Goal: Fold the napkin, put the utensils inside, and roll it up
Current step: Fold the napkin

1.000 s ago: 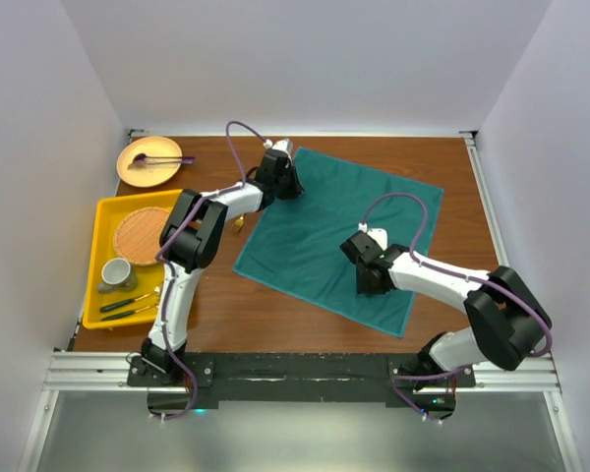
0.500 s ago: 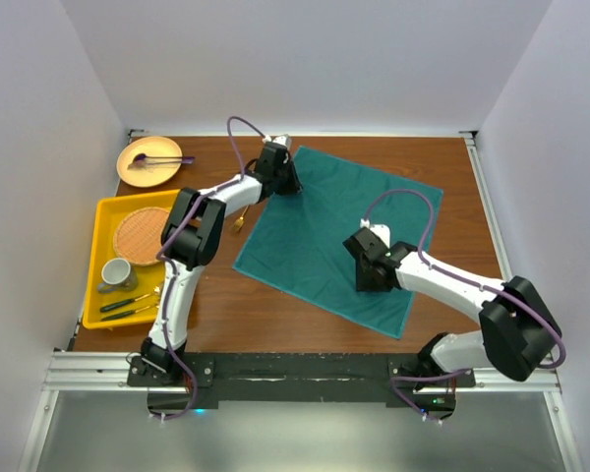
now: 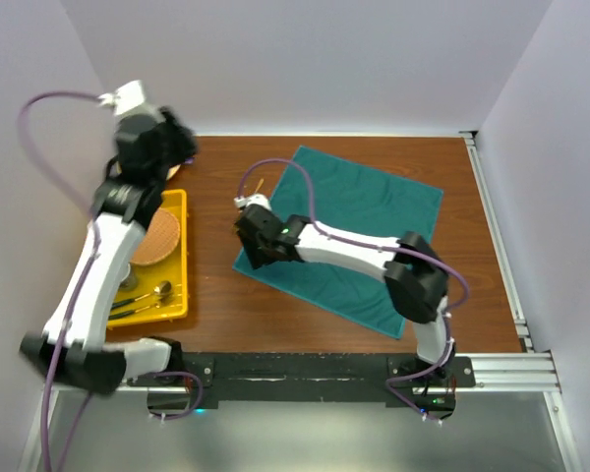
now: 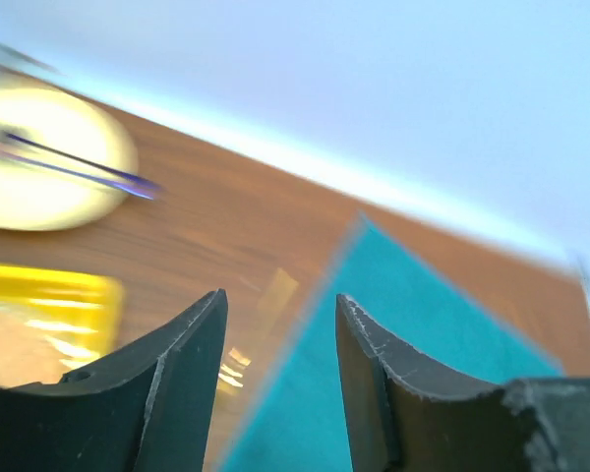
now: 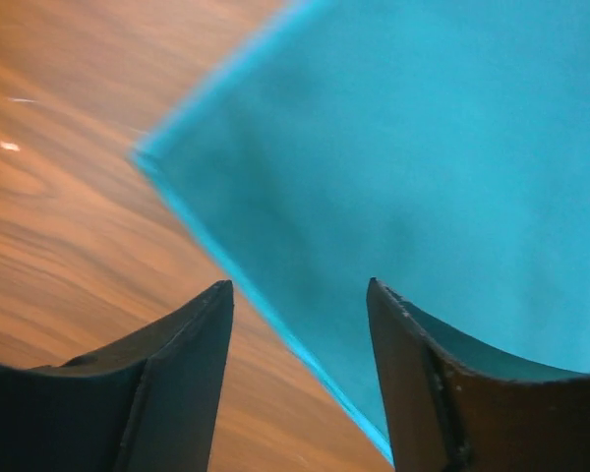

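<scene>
Both my jaws stand apart with nothing in them. The right pair hovers over the left corner of the napkin (image 3: 354, 231), a smooth teal cloth lying flat and cornerwise on the brown wooden table (image 3: 226, 305). A thin gold utensil (image 3: 260, 186) lies just beside its upper-left edge. The left pair hangs high above the yellow tray (image 3: 184, 258) with its round woven mat (image 3: 159, 236). Beyond is a blurred pale plate (image 4: 49, 162) with a purple-tipped stick (image 4: 79, 167) on it.
</scene>
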